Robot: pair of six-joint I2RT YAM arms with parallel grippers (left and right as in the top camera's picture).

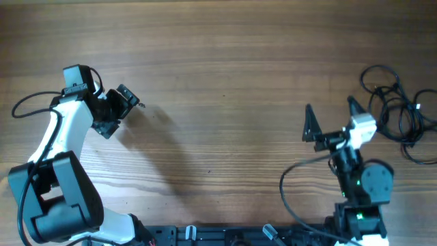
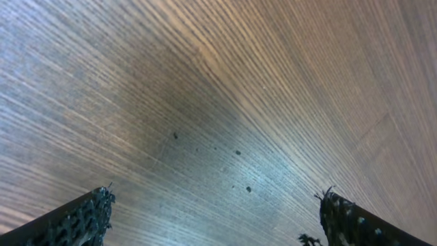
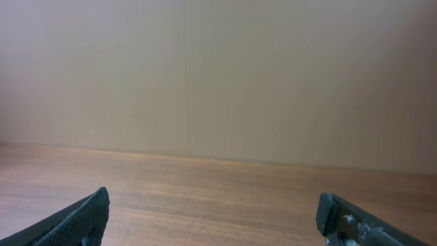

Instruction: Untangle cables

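The cables [image 1: 398,109] lie as a loose tangle of thin black loops at the far right edge of the table, seen only in the overhead view. My right gripper [image 1: 332,115] stands open just left of the tangle, apart from it, with nothing between its fingers [image 3: 85,220]. In the right wrist view the right gripper [image 3: 213,213] faces bare wood and a pale wall. My left gripper [image 1: 126,104] is open at the far left of the table, far from the cables. The left wrist view shows the left gripper [image 2: 215,208] empty over bare wood, its fingertips [image 2: 89,220] wide apart.
The wooden table [image 1: 225,82] spans the whole view. The black arm bases and their thicker wires [image 1: 293,191] sit along the front edge. The cables reach the table's right border.
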